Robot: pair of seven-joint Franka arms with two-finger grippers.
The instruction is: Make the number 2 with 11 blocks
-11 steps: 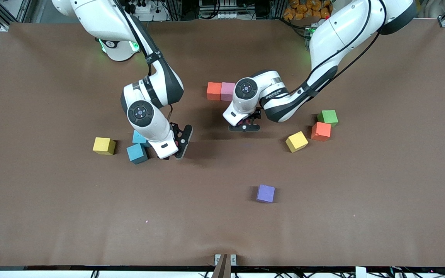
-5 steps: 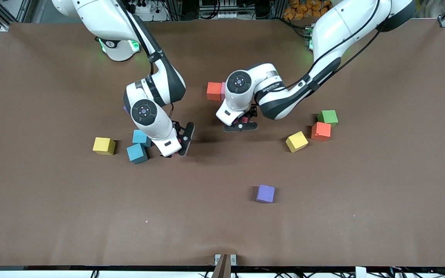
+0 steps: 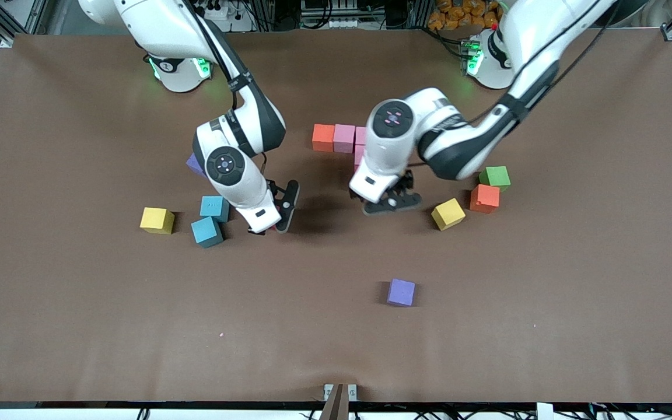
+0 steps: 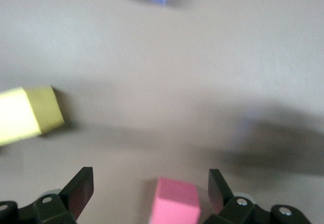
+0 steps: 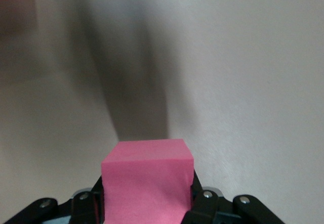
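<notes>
- Right gripper (image 3: pixel 273 217) hangs over the middle of the frame, just beside the two blue blocks (image 3: pixel 210 219). It's clamped on a pink block (image 5: pixel 147 178), carried low. My guess is that one goes to the figure next.
- Left gripper (image 3: pixel 392 202) is spread wide and holds nothing. Its wrist view shows another pink block (image 4: pixel 174 206) on the table below the jaws, not touching either finger.
- The number 2 is partly built: an orange block (image 3: pixel 323 137) and a pink one (image 3: pixel 345 138) touch in a row in the upper middle of the frame. More pink is half hidden under the left arm.
- Loose pieces include a yellow block (image 3: pixel 157 220) toward the right arm's end, and a second yellow (image 3: pixel 448 213), a red one (image 3: pixel 485 198) and a green cube (image 3: pixel 495 176) toward the left arm's end. A purple block (image 3: pixel 401 292) sits in the lower middle.
- No bins or trays anywhere, so everything sits on the bare brown table (image 3: pixel 79 321).
</notes>
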